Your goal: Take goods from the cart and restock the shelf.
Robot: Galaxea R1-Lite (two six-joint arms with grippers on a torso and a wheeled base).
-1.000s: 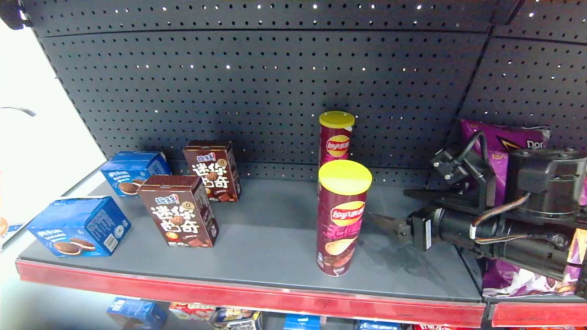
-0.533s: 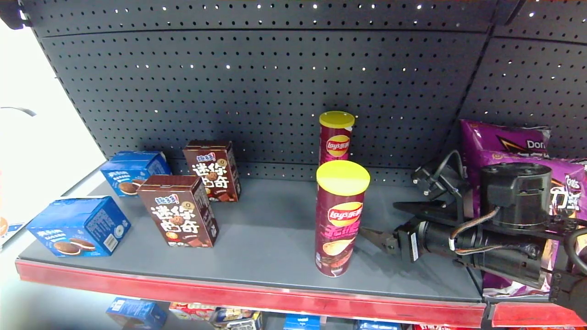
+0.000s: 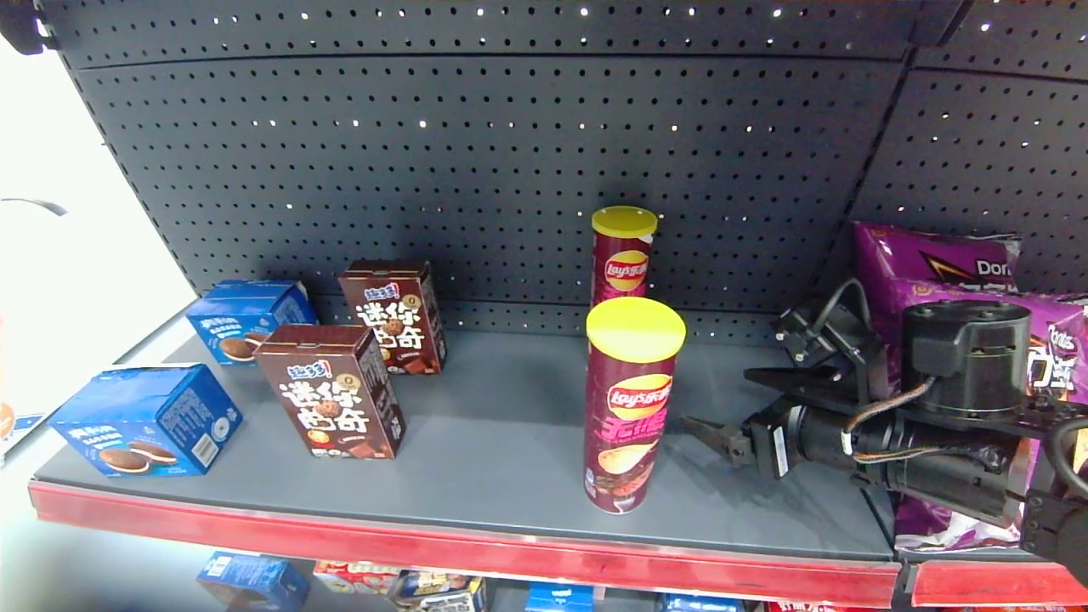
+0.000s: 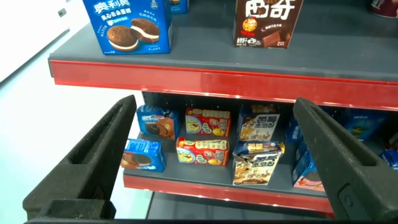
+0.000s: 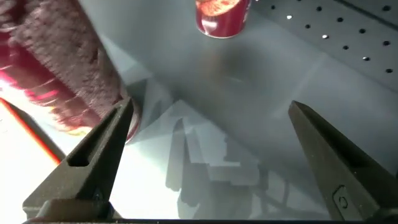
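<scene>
Built in matte black: right arm (image 3: 892, 450) of cylindrical housings, with round capped motor (image 3: 967, 340), looped black cable (image 3: 837, 302), thin orange and white wires (image 3: 884, 404), white label (image 3: 778, 442). Ends in tapered, wedge-shaped fingers (image 4: 93, 162) on left gripper (image 4: 212, 102) and right gripper (image 5: 211, 104), one stamped with a small mark (image 5: 341, 200).

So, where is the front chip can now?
Head view: the front chip can stands upright on the shelf, before the rear can, left of the right gripper.
</scene>
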